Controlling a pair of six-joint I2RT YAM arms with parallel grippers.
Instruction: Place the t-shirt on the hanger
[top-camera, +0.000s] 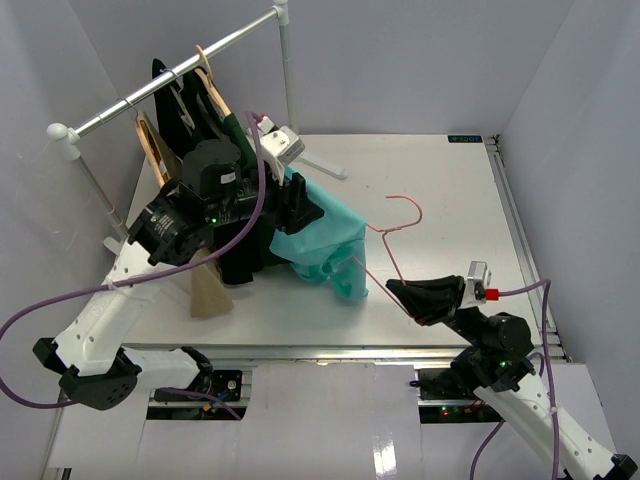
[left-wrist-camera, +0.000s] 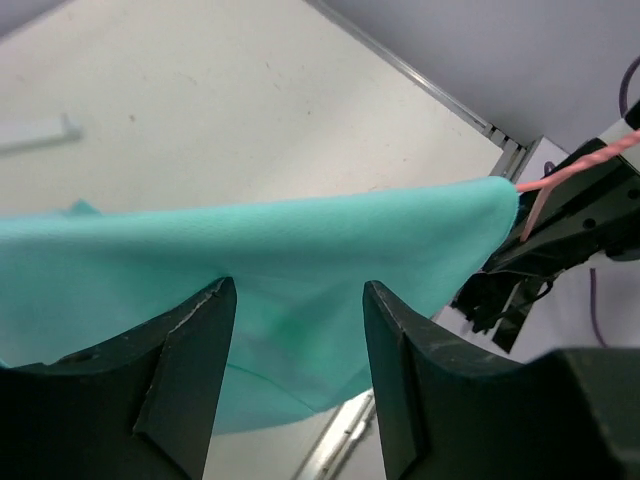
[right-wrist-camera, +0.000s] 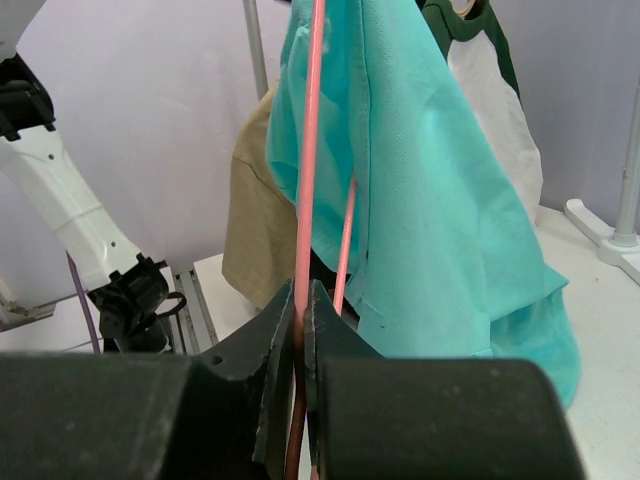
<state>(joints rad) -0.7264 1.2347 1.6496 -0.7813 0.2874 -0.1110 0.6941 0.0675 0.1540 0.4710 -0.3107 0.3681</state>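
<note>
The teal t-shirt (top-camera: 327, 243) hangs in the air over one end of the pink wire hanger (top-camera: 392, 232), whose hook points to the far side. My right gripper (top-camera: 402, 293) is shut on the hanger's wire. In the right wrist view the jaws (right-wrist-camera: 303, 292) pinch the hanger (right-wrist-camera: 310, 150) with the t-shirt (right-wrist-camera: 430, 200) draped beyond. My left gripper (top-camera: 303, 208) is at the shirt's upper left. In the left wrist view it (left-wrist-camera: 297, 290) is open, with nothing between the jaws. The t-shirt (left-wrist-camera: 300, 240) stretches just beyond the fingertips, and the hanger (left-wrist-camera: 560, 176) sticks out at the right.
A clothes rack (top-camera: 170, 76) stands at the back left with wooden hangers (top-camera: 212, 88), a dark green garment (top-camera: 236, 132) and a tan garment (top-camera: 210, 290). Its white foot (top-camera: 322, 160) lies on the table. The table's right edge (top-camera: 520, 230) has a metal rail.
</note>
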